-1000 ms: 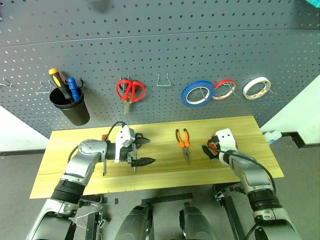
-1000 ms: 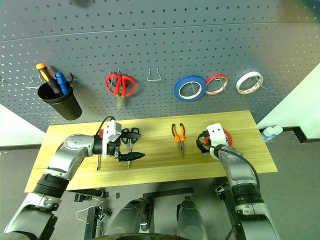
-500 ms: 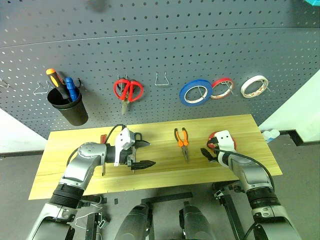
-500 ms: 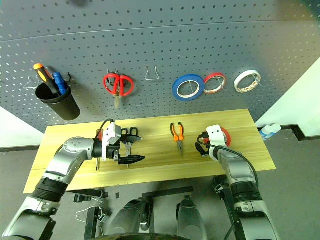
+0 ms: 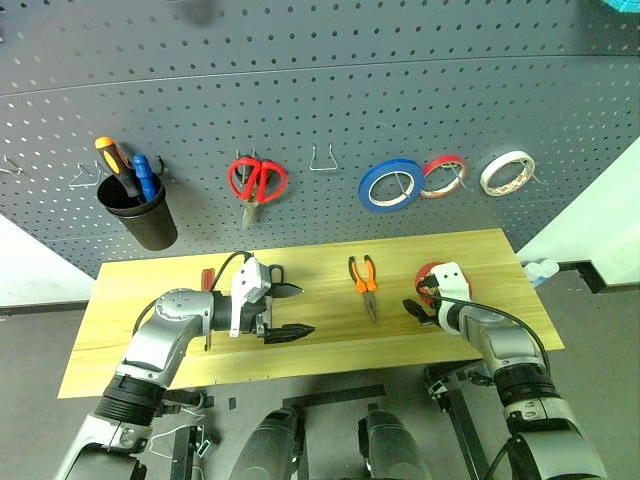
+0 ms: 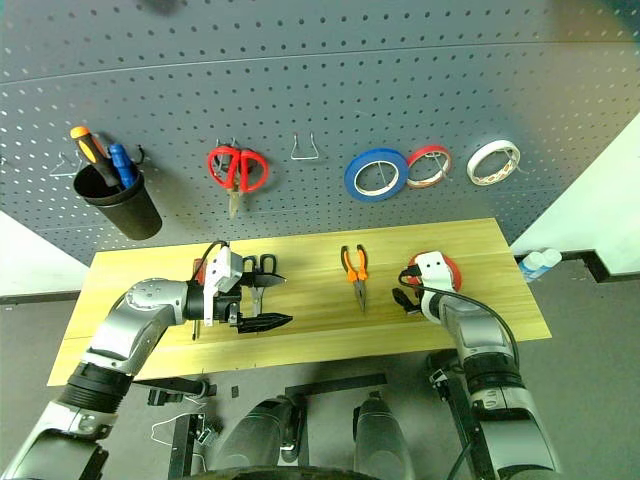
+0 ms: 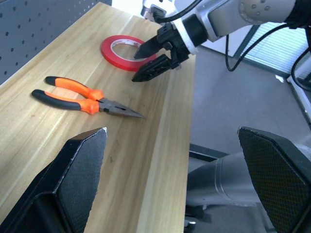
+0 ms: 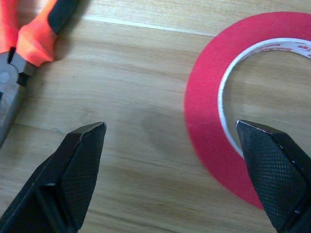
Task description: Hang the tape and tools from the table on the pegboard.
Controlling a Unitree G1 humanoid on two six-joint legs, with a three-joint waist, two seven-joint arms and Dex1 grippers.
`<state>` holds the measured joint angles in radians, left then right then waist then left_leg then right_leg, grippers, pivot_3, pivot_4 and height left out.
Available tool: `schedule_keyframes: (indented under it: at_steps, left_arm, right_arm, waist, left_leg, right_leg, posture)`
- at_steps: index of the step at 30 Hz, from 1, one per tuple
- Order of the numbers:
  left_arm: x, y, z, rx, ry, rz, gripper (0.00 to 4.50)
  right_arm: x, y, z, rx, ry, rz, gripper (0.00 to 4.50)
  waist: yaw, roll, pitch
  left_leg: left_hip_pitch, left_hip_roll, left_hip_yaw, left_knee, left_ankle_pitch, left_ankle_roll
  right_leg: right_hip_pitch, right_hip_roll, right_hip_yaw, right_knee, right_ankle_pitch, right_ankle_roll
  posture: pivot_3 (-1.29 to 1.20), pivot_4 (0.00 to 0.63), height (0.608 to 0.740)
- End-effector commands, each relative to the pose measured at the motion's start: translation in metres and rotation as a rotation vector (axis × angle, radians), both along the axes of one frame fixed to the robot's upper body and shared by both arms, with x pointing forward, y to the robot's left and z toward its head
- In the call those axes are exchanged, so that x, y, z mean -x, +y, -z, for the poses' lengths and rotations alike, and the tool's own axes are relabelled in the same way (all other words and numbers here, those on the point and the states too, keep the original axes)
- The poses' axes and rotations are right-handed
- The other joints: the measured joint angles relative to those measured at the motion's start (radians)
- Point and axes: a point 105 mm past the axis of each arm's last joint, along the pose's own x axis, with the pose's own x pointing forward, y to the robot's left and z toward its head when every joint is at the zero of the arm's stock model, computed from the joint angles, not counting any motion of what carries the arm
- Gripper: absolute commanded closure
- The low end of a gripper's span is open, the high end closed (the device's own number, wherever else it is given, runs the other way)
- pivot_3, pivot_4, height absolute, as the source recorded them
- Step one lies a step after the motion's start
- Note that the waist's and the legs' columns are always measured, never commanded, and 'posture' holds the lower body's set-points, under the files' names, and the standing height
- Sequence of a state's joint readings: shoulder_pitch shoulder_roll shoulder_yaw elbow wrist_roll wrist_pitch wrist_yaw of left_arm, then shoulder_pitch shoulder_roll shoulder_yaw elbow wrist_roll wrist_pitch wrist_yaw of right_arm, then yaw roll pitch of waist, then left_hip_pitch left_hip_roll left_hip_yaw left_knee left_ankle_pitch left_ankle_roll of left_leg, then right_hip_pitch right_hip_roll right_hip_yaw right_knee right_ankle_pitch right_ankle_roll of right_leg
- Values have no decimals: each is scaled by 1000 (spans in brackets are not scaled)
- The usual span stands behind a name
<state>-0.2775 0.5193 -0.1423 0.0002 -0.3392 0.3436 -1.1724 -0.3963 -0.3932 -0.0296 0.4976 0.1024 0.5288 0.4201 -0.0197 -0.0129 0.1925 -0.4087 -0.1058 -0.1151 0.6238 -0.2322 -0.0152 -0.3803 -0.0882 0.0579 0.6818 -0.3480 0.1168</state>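
The red tape [image 5: 428,271] lies flat on the wooden table [image 5: 320,350], towards its right end. My right gripper [image 5: 414,306] is open just above the roll's left rim; in the right wrist view one finger [image 8: 272,170] hangs over the ring [image 8: 209,121] and the other over bare wood. The orange-and-black pliers [image 5: 365,284] lie left of the tape. My left gripper [image 5: 290,310] is open and empty, pointing right, beside the black scissors [image 6: 262,267] and the red-handled screwdriver [image 5: 208,276]. The grey pegboard [image 5: 400,90] rises behind the table.
On the pegboard hang a black cup [image 5: 140,215] with orange and blue screwdrivers, red scissors [image 5: 257,180], an empty wire hook [image 5: 323,158], a blue roll [image 5: 393,187], a red roll [image 5: 445,177] and a white roll [image 5: 512,173]. A plastic bottle [image 5: 545,270] stands right of the table.
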Motion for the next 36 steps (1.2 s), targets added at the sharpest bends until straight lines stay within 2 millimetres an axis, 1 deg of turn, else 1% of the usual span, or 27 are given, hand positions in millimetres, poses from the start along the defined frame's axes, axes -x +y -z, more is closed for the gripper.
schedule_keyframes:
  at_steps: [1,5,15,22,26,30,36]
  left_arm:
    - [3,-1,-8,18,-23,7,0]
    - [3,-2,-9,20,-24,7,0]
    - [7,-1,-12,20,-26,2,0]
    - [13,-2,-17,27,-26,-4,0]
    - [16,-2,-18,31,-23,-16,0]
    - [21,1,-17,29,-13,-26,0]
    - [22,-1,-18,33,-8,-31,0]
  right_arm:
    - [-9,-6,-12,3,-46,8,34]
    - [-10,-5,-10,3,-41,1,34]
    - [-10,-9,5,-36,17,31,34]
    - [-10,-14,7,-37,29,34,34]
    - [-9,-20,7,-32,35,40,34]
    - [-9,-22,8,-25,42,39,852]
    - [-10,-24,7,-20,37,42,2832]
  waist:
    - [0,0,0]
    - [1,0,0]
    - [0,0,0]
    - [1,-2,2]
    - [1,-5,7]
    - [3,-5,16]
    - [2,-7,25]
  left_leg:
    - [0,0,0,0,0,0]
    - [0,0,0,1,0,0]
    - [0,0,-1,3,0,0]
    - [0,0,-2,4,0,0]
    - [1,0,-3,4,0,1]
    - [1,0,-4,4,-1,1]
    - [1,0,-4,4,-1,1]
  right_leg:
    - [0,0,0,0,0,0]
    - [0,0,0,1,0,0]
    - [1,0,-1,1,0,0]
    - [3,0,-2,1,0,0]
    - [5,0,-2,0,0,0]
    - [5,0,-2,0,0,0]
    - [6,0,-3,-1,0,-1]
  posture:
    - [27,183,740]
    - [29,185,740]
    - [48,201,740]
    - [57,225,740]
    - [63,249,740]
    - [63,254,740]
    - [62,257,740]
